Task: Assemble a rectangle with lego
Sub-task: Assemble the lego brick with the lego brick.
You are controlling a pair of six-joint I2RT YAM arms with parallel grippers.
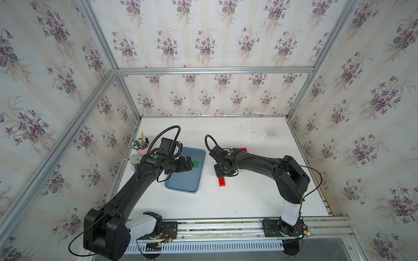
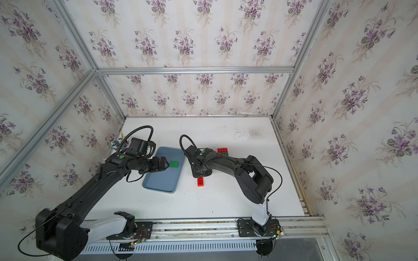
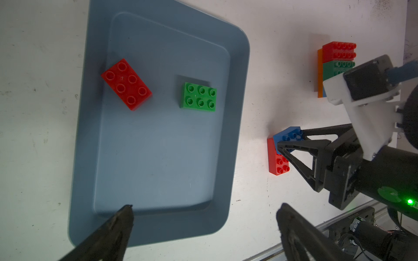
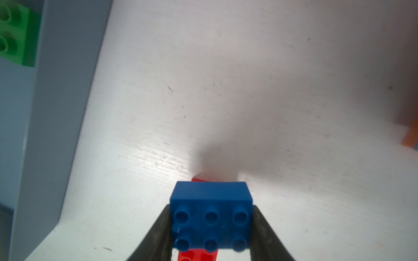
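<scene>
1. Counted: two grippers, left gripper (image 3: 204,206) and right gripper (image 4: 211,226); one grey-blue tray (image 3: 237,90); seven lego bricks for certain, three red, two green, one orange, one blue.
2. Left fingers (image 3: 117,226) spread wide, poised over the tray's near end, tips well above its rim.
3. Right fingers (image 4: 262,226) narrowed and clamped on opposite ends of the one blue brick (image 4: 211,194), six studs facing the wrist camera.
4. Directly under the right fingertips: one table red brick (image 3: 279,163), flat on the white table (image 3: 34,135), just outside the tray. One end covered by the blue brick, four studs showing past the fingers.
5. Ahead of the left fingertips, inside the tray: two loose bricks lying apart, one tray red brick (image 3: 126,84) set askew to the walls and one tray green brick (image 3: 198,97) lying squarer, six studs each.
6. Beyond the right fingers, well apart from them: one stack (image 3: 337,58) on the table, with one red and one green brick side by side over one orange brick. Blue sliver at its base, possibly an eighth brick, mostly hidden behind the right wrist.
7. Well behind the left fingers, at the table's edge in a top view: one pink cup of pens (image 1: 142,150).
</scene>
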